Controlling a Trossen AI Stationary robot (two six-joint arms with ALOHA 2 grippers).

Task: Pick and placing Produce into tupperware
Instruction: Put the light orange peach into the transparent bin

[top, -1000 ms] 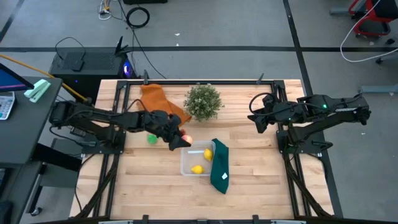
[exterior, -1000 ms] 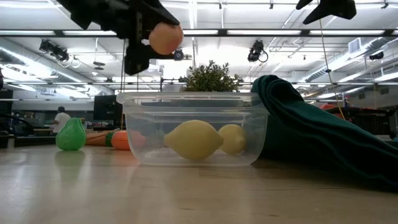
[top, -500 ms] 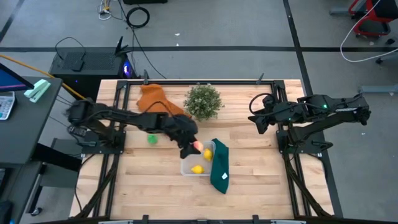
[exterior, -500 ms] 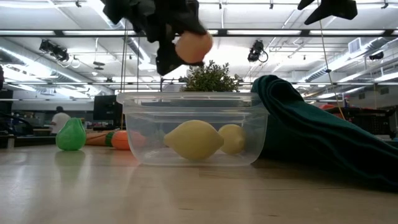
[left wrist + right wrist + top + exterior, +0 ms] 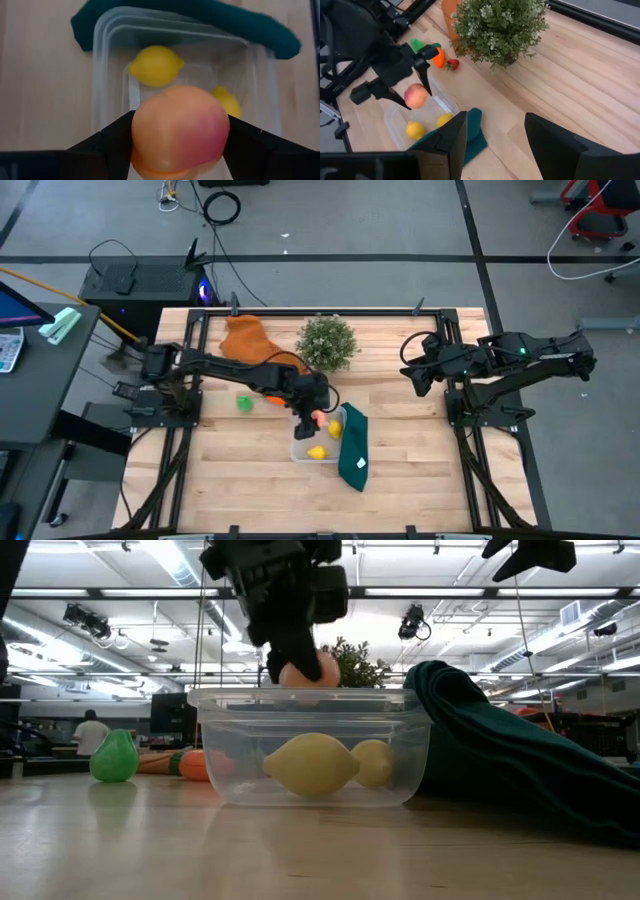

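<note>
My left gripper (image 5: 311, 416) is shut on the pink peach (image 5: 308, 672) over the clear tupperware (image 5: 300, 442), level with its rim. Two yellow lemons (image 5: 156, 65) (image 5: 227, 101) lie on the tupperware's floor. The green fruit (image 5: 244, 404) and the orange carrot (image 5: 195, 764) lie on the table to the tupperware's left. The red one (image 5: 452, 64) lies by the carrot. My right gripper (image 5: 412, 370) hangs open above the table's right part, away from all of them. My left gripper pinches the peach (image 5: 180, 130) between its two fingers (image 5: 107, 142), one on each side of its round body. The fingers come from above, pointing down. The peach is lifted clear, hanging over the tupperware's open top (image 5: 310, 692) and above the lemons.
A dark green cloth (image 5: 353, 445) leans against the tupperware's right side. The bushy potted plant (image 5: 327, 343) stands at the far middle, with the orange cloth (image 5: 252, 340) to its left. Bare wood lies at the near edge and on the right.
My left gripper has carried the peach toward the table's right, from beside the tupperware's far left corner to over it, then down until the peach is level with the rim. It has stayed shut on the peach. The lemons have not moved.
</note>
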